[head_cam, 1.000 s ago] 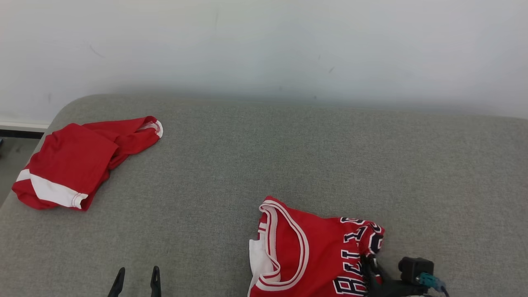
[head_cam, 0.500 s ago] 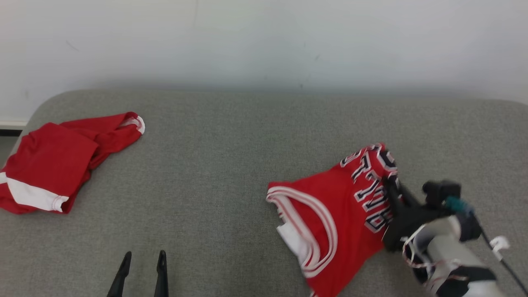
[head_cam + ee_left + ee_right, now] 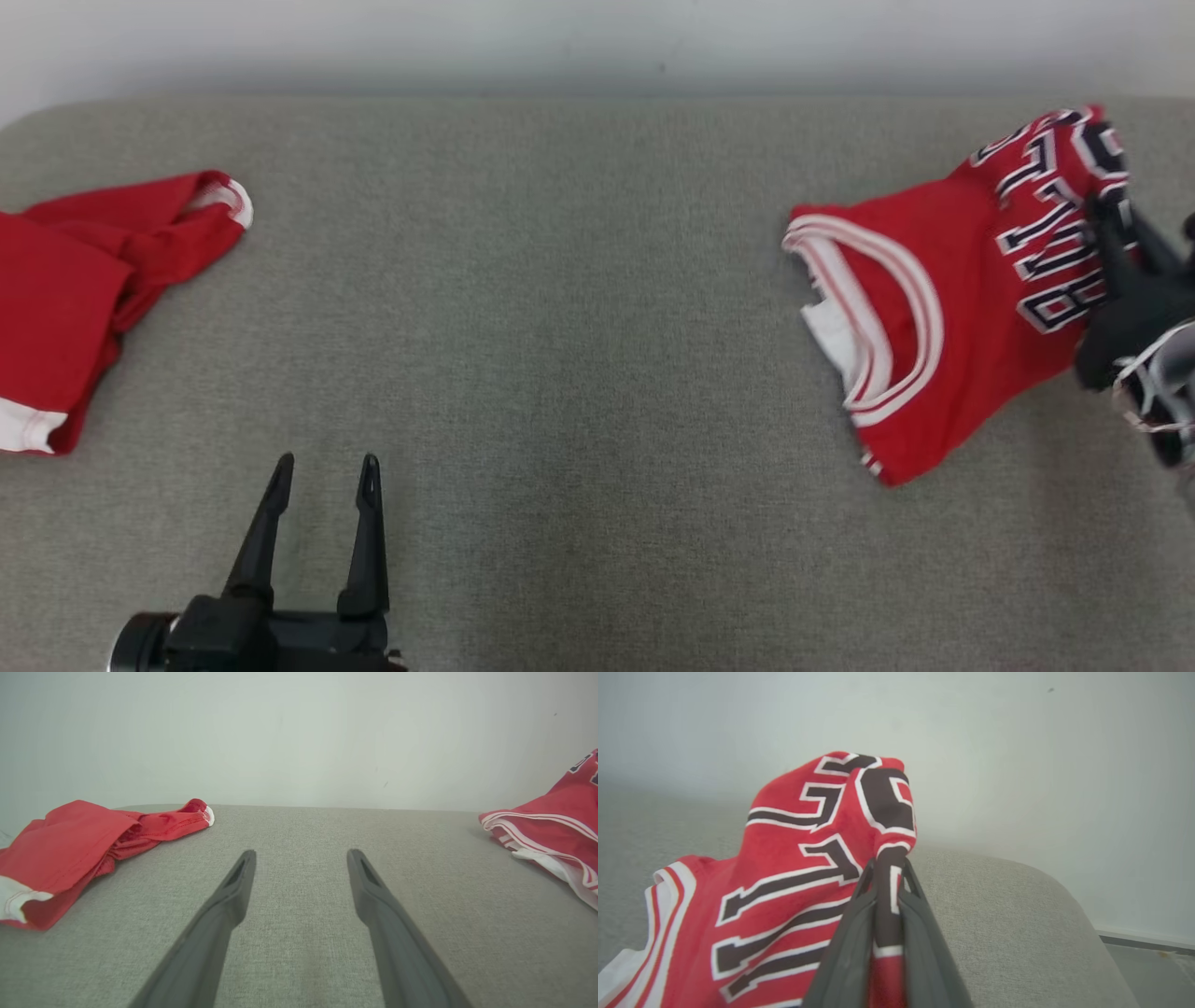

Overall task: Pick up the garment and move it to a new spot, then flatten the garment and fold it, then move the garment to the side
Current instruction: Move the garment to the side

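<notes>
The garment (image 3: 943, 308) is a red jersey with white trim and black-and-white lettering, at the right of the grey cushion. My right gripper (image 3: 1108, 213) is shut on a fold of its lettered part and holds that end raised, while the collar end trails on the cushion. In the right wrist view the pinched fabric sits between the fingertips of the right gripper (image 3: 888, 867), and the garment (image 3: 794, 868) bunches up above them. My left gripper (image 3: 325, 464) stands open over bare cushion at the lower left, seen too from its own wrist as the left gripper (image 3: 302, 855). The garment (image 3: 551, 821) lies far to its right.
Another red cloth with white bands (image 3: 84, 271) lies crumpled at the cushion's left end, also the red cloth (image 3: 70, 849) in the left wrist view. The grey cushion (image 3: 560, 373) backs onto a pale wall. Its rounded right end (image 3: 1064, 933) drops to the floor.
My right gripper closed on the jersey and carried it away from the front edge toward the far right of the cushion. The head view has also shifted. The left gripper stays open.
</notes>
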Controlling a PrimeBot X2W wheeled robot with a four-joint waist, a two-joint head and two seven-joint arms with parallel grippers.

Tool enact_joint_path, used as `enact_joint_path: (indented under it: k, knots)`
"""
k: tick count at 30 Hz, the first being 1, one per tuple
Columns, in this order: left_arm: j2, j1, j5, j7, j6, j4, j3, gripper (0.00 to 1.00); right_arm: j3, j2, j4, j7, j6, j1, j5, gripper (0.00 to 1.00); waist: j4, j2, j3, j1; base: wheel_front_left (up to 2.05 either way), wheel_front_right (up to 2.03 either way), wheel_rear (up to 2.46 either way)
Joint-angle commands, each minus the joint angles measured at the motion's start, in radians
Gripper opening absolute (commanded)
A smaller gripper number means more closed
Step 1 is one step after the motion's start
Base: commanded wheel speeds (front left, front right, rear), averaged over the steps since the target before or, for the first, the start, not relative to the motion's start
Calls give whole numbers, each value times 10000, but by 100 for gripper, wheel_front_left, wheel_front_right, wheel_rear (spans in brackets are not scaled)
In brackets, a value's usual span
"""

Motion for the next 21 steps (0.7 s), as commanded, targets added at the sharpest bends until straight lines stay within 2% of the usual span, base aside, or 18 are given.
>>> enact_joint_path:
  k: [1, 15, 21]
  knots:
    - [-8, -217, 67, -17, -26, -121, 5, 100, 97, -236, 59, 45, -16, -259, 86, 0, -254, -2, 698, -3, 0, 0, 0]
    - [-7, -1091, 259, -17, -9, -1305, -206, 100, 425, -2450, 1196, 238, -16, -2261, 370, 0, -284, -2, 1994, -3, 0, 0, 0]
    - [-8, -1074, 263, -15, 20, -1437, -143, 100, 511, -2892, 1538, 205, -16, -2552, 309, 0, -275, -2, 2158, -3, 0, 0, 0]
